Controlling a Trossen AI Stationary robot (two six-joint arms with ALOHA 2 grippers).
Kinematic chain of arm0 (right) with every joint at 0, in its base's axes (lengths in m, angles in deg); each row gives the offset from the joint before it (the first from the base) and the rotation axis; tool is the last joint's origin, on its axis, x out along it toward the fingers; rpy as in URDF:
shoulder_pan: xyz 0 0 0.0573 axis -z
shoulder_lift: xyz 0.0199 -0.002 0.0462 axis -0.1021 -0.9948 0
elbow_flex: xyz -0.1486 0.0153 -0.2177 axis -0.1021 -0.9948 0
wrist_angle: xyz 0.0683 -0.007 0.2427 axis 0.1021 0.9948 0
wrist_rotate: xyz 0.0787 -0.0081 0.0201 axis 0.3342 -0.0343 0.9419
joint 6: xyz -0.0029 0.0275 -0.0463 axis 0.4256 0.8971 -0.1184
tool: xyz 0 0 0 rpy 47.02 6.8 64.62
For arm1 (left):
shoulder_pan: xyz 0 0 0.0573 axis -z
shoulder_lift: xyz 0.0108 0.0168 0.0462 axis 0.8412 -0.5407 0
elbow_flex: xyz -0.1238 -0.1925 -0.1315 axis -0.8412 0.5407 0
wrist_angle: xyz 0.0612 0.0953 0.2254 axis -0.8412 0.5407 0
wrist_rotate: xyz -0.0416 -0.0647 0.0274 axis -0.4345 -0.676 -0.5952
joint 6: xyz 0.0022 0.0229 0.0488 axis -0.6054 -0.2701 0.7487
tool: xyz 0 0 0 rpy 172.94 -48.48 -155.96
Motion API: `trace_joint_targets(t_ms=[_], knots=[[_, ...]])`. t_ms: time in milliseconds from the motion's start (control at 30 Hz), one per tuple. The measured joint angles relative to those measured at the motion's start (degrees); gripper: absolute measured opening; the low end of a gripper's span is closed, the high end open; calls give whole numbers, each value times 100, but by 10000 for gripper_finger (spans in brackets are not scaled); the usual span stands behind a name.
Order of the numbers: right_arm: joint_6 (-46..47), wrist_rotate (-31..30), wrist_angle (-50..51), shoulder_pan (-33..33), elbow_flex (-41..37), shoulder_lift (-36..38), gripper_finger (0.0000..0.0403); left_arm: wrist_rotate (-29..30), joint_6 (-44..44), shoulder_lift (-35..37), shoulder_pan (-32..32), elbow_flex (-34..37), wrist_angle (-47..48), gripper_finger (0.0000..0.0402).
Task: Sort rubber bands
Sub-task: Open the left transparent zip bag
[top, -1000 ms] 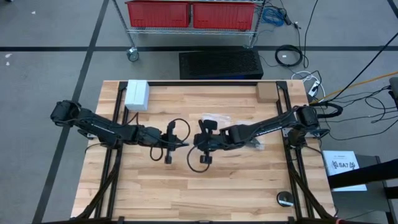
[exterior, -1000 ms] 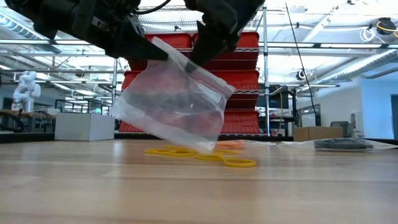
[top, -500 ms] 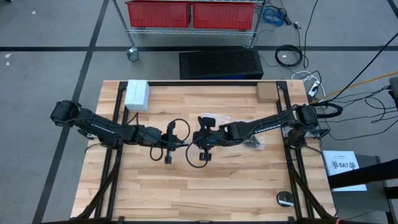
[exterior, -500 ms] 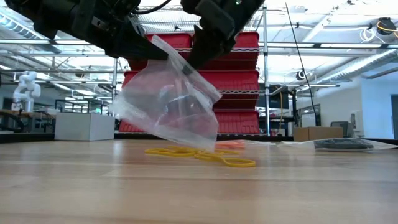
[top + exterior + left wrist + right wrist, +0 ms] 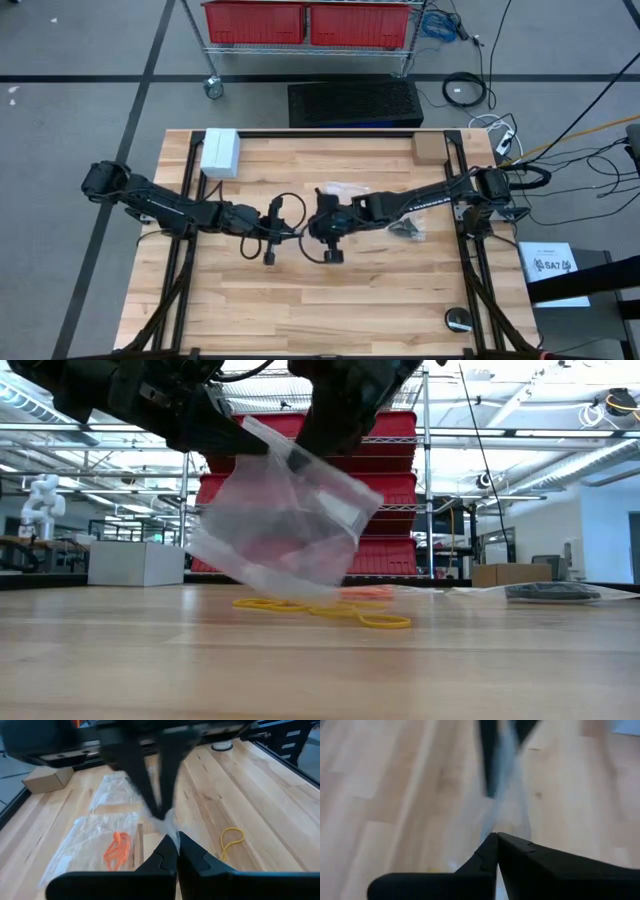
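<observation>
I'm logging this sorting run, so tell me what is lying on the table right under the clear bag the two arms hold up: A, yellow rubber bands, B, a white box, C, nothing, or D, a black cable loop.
A: in the low view, yellow rubber bands lie on the wood just below the raised clear bag.

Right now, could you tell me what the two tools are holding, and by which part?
Both hold one clear plastic bag by its top edge: the left tool and the right tool are each shut on it, above the table.
</observation>
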Motion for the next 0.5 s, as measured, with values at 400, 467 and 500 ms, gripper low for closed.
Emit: trace_joint_targets(t_ms=[400,467,500], knots=[[508,-882,51,-160,0,2,0,49,0,0,0,-2,23,0],[508,-612,-73,-108,0,-36,0,51,0,0,-2,-2,20,0],[489,-394,-141,-92,0,-66,0,51,0,0,-2,-2,19,0]])
